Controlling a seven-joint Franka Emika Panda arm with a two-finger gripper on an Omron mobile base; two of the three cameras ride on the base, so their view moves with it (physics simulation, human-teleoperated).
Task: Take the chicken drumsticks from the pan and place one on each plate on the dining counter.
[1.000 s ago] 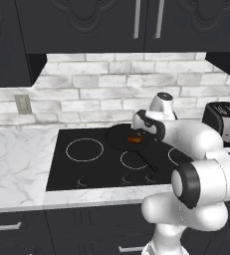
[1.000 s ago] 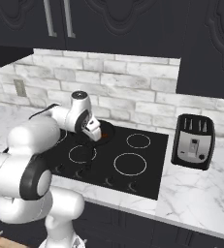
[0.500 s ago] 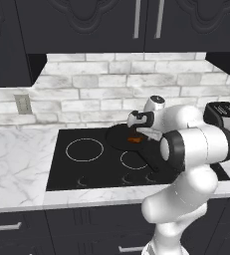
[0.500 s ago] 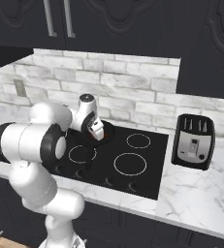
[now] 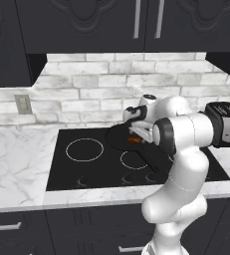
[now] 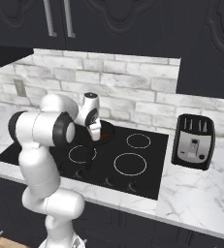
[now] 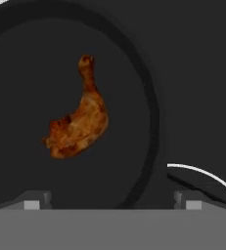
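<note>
The black pan (image 5: 115, 138) sits on the back burner of the stove, also visible as the pan (image 6: 105, 130) and close up as the pan (image 7: 21, 73). One orange-brown chicken drumstick (image 7: 79, 121) lies inside it, thin end pointing away, and shows as a small orange patch on the drumstick (image 5: 133, 140) under the hand. My gripper (image 7: 112, 202) hovers just above the pan, open, with nothing between its fingertips (image 7: 33, 201). It shows as the gripper (image 5: 138, 131) and the gripper (image 6: 94, 134) over the pan. The plates and the dining counter are out of view.
The black stove (image 5: 86, 164) is set in a marble worktop with white burner rings (image 6: 130, 163). A dark toaster (image 6: 193, 140) stands on the worktop to the right. A brick wall runs behind, and dark cabinets hang above. My own arm's elbow bulks over the stove's right side.
The hand has slid left and down to just over the pan while the elbow swung round. The jaws stayed open; the drumstick has not moved.
</note>
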